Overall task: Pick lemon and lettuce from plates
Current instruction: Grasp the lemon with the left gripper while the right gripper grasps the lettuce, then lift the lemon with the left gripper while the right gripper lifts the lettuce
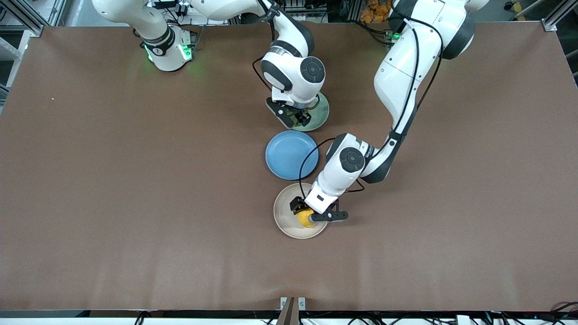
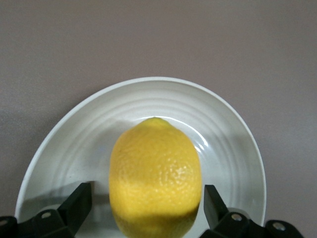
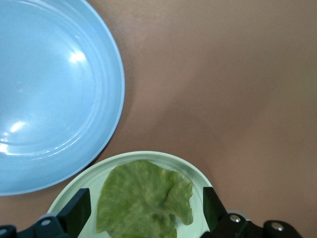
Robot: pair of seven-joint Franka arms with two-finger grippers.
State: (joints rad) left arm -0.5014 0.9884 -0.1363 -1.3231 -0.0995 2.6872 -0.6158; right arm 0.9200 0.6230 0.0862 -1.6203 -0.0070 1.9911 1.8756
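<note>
We straddle lemon, left gripper fingers apart: firm, slick, grab mid-belly. Right gripper spread over lettuce: limp, pinch centre, lower frame.

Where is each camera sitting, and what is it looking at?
Front view: high across the table, facing both arms, over three plates in a row.
Left wrist view: on the left arm's wrist, looking down at the lemon on the beige plate, between the open left end effector fingers.
Right wrist view: on the right arm's wrist, over the lettuce on the green plate, open right end effector around it.
Shared: front and right wrist views both show the blue plate.
</note>
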